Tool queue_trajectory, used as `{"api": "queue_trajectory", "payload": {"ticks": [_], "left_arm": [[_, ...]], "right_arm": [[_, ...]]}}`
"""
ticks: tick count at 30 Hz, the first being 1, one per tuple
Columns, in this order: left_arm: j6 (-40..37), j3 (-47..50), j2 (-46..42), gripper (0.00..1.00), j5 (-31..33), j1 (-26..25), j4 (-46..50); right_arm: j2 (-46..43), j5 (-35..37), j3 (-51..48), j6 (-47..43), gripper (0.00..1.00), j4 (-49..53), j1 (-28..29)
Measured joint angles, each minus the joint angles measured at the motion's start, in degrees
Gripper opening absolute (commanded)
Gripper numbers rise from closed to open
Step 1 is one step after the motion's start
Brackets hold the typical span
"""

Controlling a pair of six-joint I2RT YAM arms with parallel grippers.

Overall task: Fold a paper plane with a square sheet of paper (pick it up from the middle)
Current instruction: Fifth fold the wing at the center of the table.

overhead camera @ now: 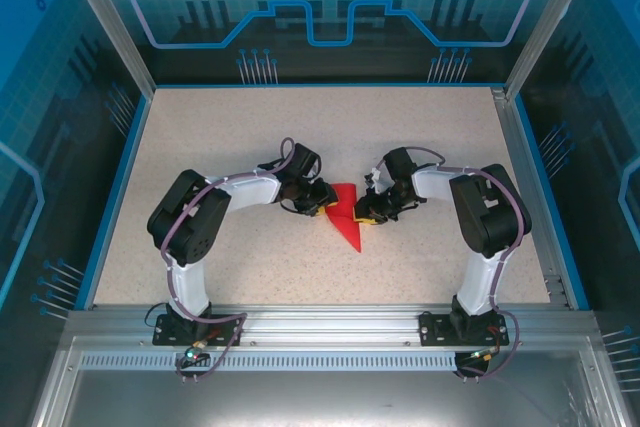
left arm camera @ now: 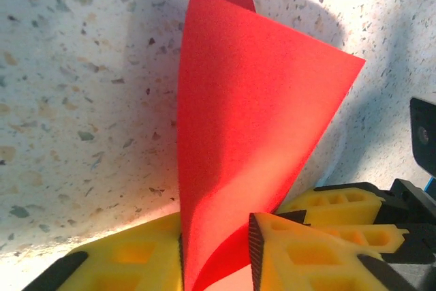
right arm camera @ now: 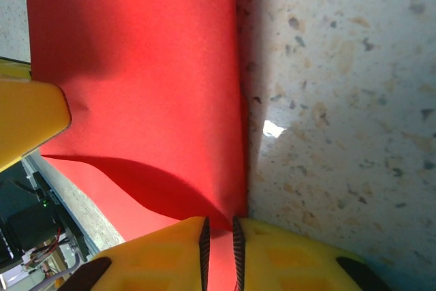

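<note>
The red square sheet of paper (overhead camera: 347,222) lies mid-table, folded into a pointed paper-plane shape with its tip toward the near edge. My left gripper (overhead camera: 322,205) meets its left side and my right gripper (overhead camera: 367,212) its right side. In the left wrist view a curved fold of the paper (left arm camera: 252,134) rises between the yellow fingers (left arm camera: 313,250). The left gripper (left arm camera: 216,257) is partly closed, both pads touching the fold. In the right wrist view the right gripper (right arm camera: 219,250) is pinched narrowly on the paper's (right arm camera: 136,80) edge, right at the table surface.
The speckled tabletop (overhead camera: 230,137) spreads out on all sides of the paper. Blue-edged transparent walls (overhead camera: 110,177) ring it, and a metal rail (overhead camera: 320,322) carries both arm bases at the near edge. The two grippers sit close together, a finger of the other gripper (right arm camera: 27,120) showing in the right wrist view.
</note>
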State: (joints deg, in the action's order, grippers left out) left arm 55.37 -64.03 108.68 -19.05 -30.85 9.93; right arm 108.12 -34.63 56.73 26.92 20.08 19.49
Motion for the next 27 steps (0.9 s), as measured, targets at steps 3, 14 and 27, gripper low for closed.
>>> {"api": "queue_trajectory", "payload": {"ticks": [3,14,27], "left_arm": [[0.26,0.0,0.0,0.12,-0.28,0.26,0.04],[0.26,0.0,-2.25,0.1,-0.31,0.33,0.02],[1.7,0.46,-3.76,0.09,-0.28,0.33,0.0]], "right_arm": [[-0.22,-0.11,0.0,0.0,0.26,-0.04,0.07],[-9.73,9.51,-1.46,-1.73,0.41,0.04,1.07],[-25.99,39.54,-9.01,-5.62,0.53,-2.12,25.81]]}}
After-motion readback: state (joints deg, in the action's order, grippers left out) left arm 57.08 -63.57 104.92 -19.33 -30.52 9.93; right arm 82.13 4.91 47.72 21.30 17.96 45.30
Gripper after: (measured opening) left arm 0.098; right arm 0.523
